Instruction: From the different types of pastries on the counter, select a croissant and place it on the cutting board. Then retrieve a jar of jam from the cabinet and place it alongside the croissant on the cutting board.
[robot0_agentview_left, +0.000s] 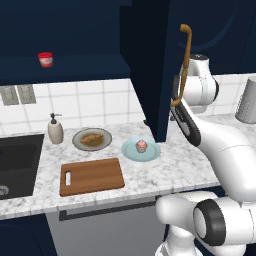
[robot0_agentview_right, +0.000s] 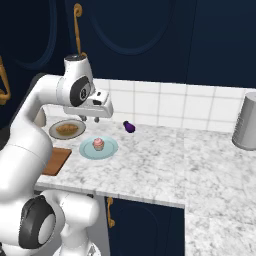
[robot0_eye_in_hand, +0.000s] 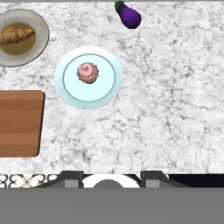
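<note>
The pale blue plate (robot0_agentview_left: 131, 152) is the handiest marker on the marble counter (robot0_agentview_left: 150, 175); it holds the pink-frosted cupcake (robot0_agentview_left: 141, 145) at its middle. Just left of that plate sits a grey dish (robot0_agentview_left: 77, 141) with the golden-brown croissant (robot0_agentview_left: 91, 139) lying in it; further left of the dish stands a soap dispenser (robot0_agentview_left: 55, 129), with the black sink (robot0_agentview_left: 17, 162) beyond. In front of the plate and to its left lies the wooden cutting board (robot0_agentview_left: 91, 176) — bare, its slot handle at the end towards the sink. Behind the plate to the right, near the tiled wall, rests a small purple eggplant (robot0_agentview_right: 129, 127). High above the plate's left, the open navy cabinet (robot0_agentview_left: 75, 62) holds the red jar of jam (robot0_agentview_left: 45, 59) on its shelf. The gripper (robot0_eye_in_hand: 109, 177) hangs above the counter in front of the plate, its fingers spread well apart — pinching nothing. A grey canister (robot0_agentview_right: 246, 122) stands far right of the plate.
</note>
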